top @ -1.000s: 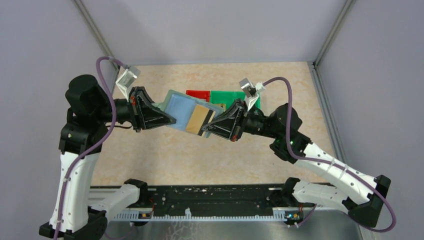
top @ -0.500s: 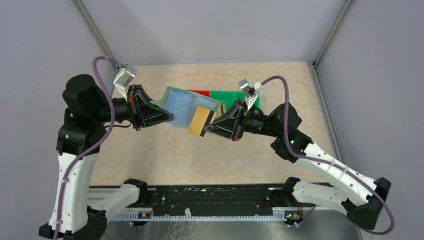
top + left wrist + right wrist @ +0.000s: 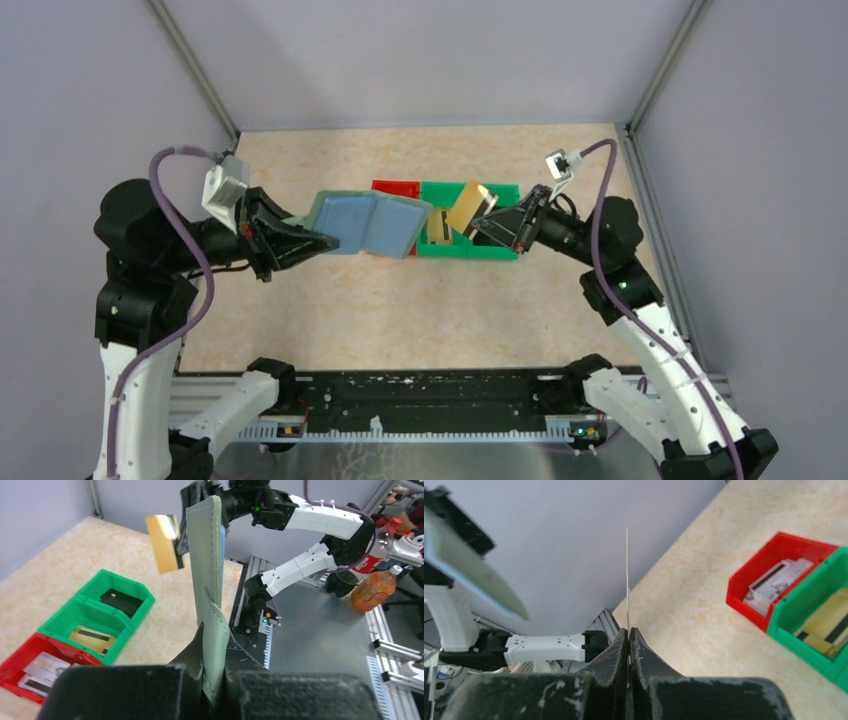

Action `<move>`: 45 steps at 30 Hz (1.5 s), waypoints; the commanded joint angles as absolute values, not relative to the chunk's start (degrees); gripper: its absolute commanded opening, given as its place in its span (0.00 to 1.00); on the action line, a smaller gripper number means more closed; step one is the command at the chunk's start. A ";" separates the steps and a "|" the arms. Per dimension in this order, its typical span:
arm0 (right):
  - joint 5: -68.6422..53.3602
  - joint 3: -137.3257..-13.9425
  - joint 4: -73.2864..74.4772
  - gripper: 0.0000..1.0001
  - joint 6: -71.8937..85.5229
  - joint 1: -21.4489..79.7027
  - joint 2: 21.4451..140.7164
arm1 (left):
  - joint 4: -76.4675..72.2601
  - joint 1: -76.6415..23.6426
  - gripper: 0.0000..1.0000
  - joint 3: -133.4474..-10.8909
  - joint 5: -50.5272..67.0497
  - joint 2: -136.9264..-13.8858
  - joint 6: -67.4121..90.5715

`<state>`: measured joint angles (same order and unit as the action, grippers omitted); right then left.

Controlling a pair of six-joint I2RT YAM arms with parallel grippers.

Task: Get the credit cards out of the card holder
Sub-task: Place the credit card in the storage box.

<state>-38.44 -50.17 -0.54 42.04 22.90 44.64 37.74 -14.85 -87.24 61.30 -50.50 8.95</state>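
My left gripper [image 3: 322, 240] is shut on the left edge of the open card holder [image 3: 370, 222], pale grey-green outside and blue inside, and holds it in the air. In the left wrist view the holder [image 3: 207, 555] stands edge-on between my fingers [image 3: 216, 675]. My right gripper [image 3: 487, 226] is shut on a gold credit card [image 3: 465, 206] with a dark stripe, clear of the holder and above the green bin. The card shows as a thin edge [image 3: 627, 575] in the right wrist view and face-on [image 3: 165, 542] in the left wrist view.
A red bin [image 3: 396, 187] and a green two-part bin [image 3: 500, 250] stand at the back middle of the table. The red bin holds pale cards [image 3: 40, 667]. The green bin holds a gold card [image 3: 437, 228] and a dark card [image 3: 120, 601].
My right gripper has pulled the gold card out of the holder and carried it right, over the green bin. My left gripper has stayed almost in place with the holder.
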 commanded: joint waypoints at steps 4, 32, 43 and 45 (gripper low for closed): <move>-32.25 -52.91 9.02 0.00 33.16 21.27 58.47 | 36.18 -14.68 0.00 -86.94 62.23 -49.02 3.75; -16.96 -82.43 19.04 0.47 22.76 26.54 105.49 | 37.43 -14.68 0.00 -80.81 63.87 -44.34 -6.93; -22.26 -72.48 11.28 0.83 25.59 26.54 79.31 | 31.87 -14.66 0.00 -70.23 62.71 -35.18 -27.16; -22.74 -69.86 11.30 0.93 25.53 26.54 74.49 | 40.07 -14.68 0.00 -71.00 62.74 -37.43 -35.50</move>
<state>-19.57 -73.01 16.25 24.71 26.26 84.71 34.06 -14.85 -70.89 63.33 -35.09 -19.55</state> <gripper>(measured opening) 0.847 0.029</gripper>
